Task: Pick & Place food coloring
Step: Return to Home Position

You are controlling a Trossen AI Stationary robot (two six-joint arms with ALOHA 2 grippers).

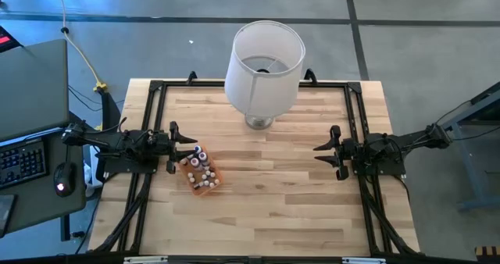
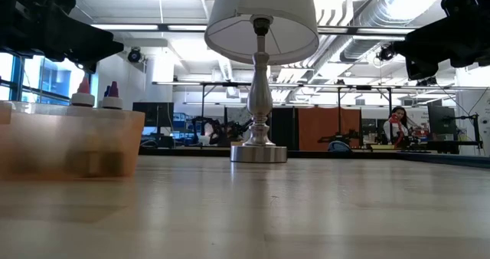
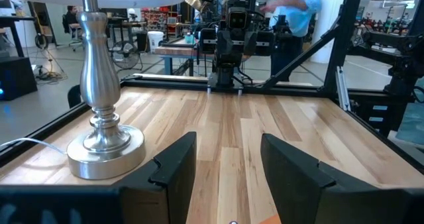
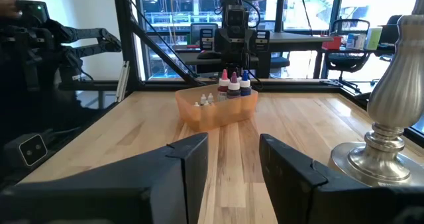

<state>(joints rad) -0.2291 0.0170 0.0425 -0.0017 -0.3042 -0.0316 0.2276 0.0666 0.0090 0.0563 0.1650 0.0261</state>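
Holding left gripper (image 1: 178, 148) open, empty, left of lamp (image 1: 264, 61). Holding right gripper (image 1: 326, 151) open, empty, right of lamp. Storing bottles (image 1: 199, 164) in bin (image 1: 214, 186) left of lamp.

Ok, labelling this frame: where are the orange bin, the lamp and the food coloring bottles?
orange bin (image 4: 215, 114), right wrist view, front wall.
lamp (image 2: 259, 153), low view, metal base.
food coloring bottles (image 4: 234, 86), right wrist view, middle tall bottle.
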